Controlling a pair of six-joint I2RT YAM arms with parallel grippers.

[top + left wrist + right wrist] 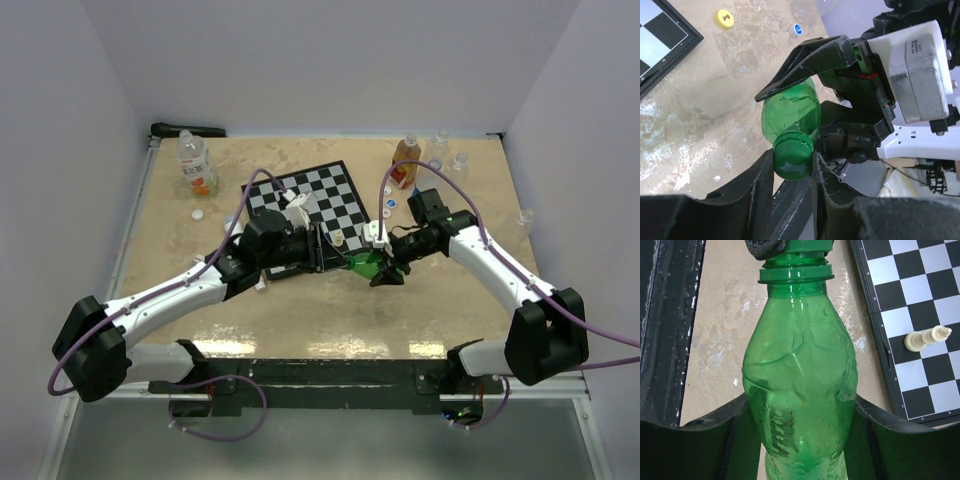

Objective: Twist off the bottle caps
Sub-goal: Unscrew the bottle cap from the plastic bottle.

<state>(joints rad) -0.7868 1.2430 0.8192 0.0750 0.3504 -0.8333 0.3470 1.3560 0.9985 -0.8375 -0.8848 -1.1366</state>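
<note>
Green cap [792, 159] nearest, pinched between the fingers of the left pincer [793, 168], one on either side; just behind it the green bottle [800, 375], held above the desk [715, 105], clamped round its belly by the right pincer [799, 432]; long axis straight from one pincer to the other, neck toward the left arm; by that reading, next a twist about this line, right side bracing; beyond, chessboard [920, 315]; farther, loose yellow cap [725, 18] and blue cap [796, 29] on the desk; at the back, other bottles [197, 163] upright.
</note>
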